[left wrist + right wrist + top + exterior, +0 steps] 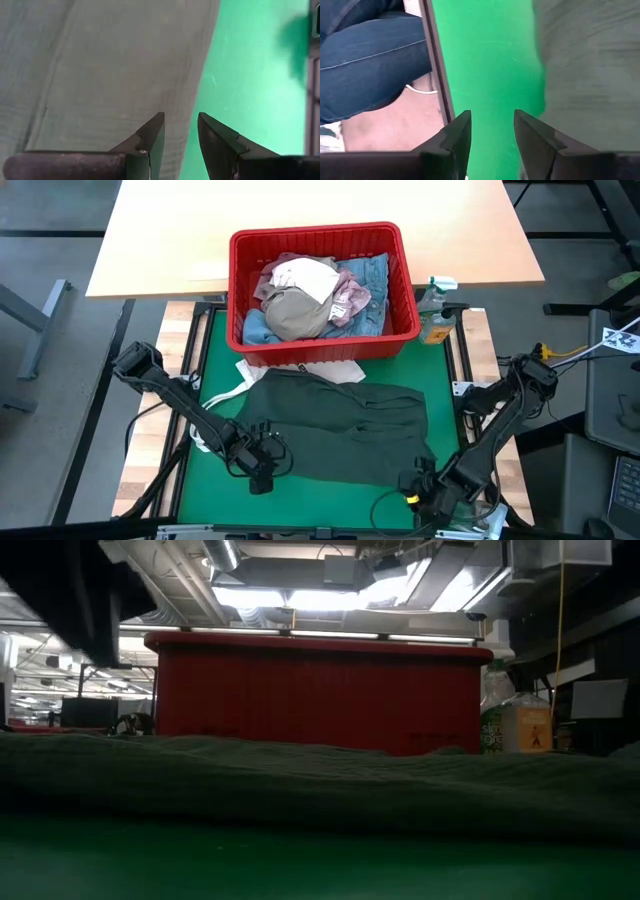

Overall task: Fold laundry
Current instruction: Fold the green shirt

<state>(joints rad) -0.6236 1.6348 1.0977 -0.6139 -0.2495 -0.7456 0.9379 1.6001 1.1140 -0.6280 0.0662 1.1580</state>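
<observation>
Dark green top (340,425) lies spread flat, wrinkled, on the green surface (440,375); basket (320,242) at 12 o'clock hides other garments. Left gripper (180,131) and right gripper (492,131) fingers released, empty.

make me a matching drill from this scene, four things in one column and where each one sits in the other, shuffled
Things:
1. dark green top
2. red basket
3. left gripper
4. right gripper

Places:
A. at the mat's near right corner, jaws apart over bare green mat
B. spread flat on the green mat
C. at the far edge of the mat, full of clothes
D. at the top's near left edge, jaws apart

Pairs: 1-B, 2-C, 3-D, 4-A
</observation>
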